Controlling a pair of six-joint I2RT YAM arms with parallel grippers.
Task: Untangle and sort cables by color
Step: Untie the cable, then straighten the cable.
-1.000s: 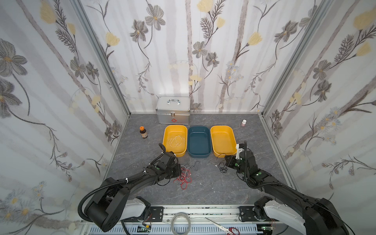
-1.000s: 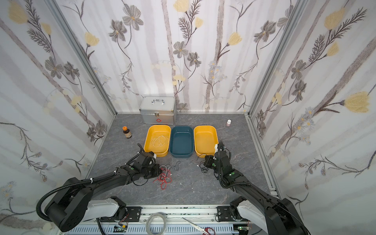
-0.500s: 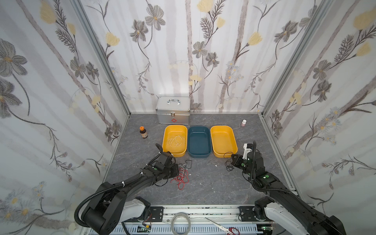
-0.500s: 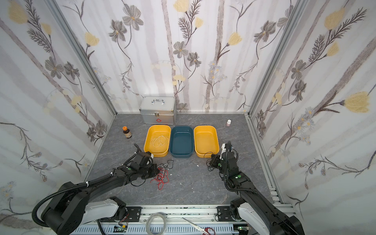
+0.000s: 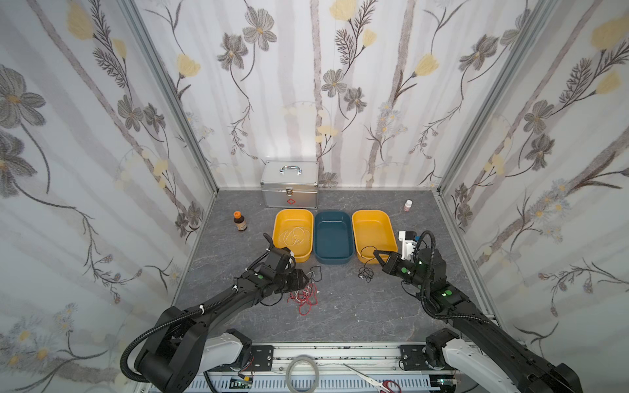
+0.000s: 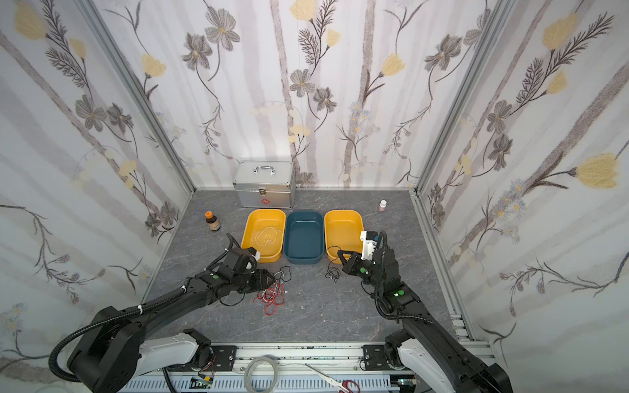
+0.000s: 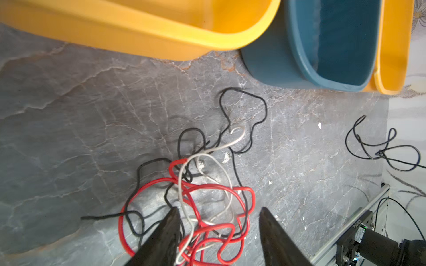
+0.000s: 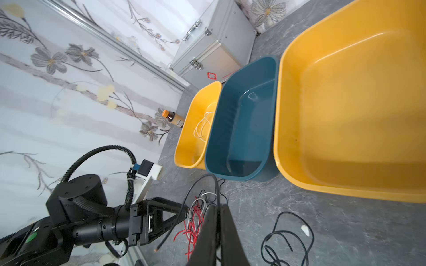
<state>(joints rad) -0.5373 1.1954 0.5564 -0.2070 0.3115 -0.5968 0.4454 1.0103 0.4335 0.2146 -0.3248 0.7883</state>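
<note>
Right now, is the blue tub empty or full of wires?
Empty. The blue tub shows only bare floor in both top views; the white cables lie in a yellow tub.

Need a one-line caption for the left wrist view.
Left gripper, jaws open, poised over a tangle of thin red, white and black cables on the grey marbled tabletop.

Only 1 sign reads clearly here: a red cross (image 5: 290,201) on the front of the silver case (image 5: 275,194), and it shows in both top views. The right wrist view catches that cross (image 8: 211,75) too, with a short line of red print (image 8: 227,73) beside it, too blurred to make out. The brown bottle (image 5: 240,222) carries a pale label, unreadable. In the left wrist view there's white lettering on a black bracket (image 7: 357,227), and it can't be read either.
</note>
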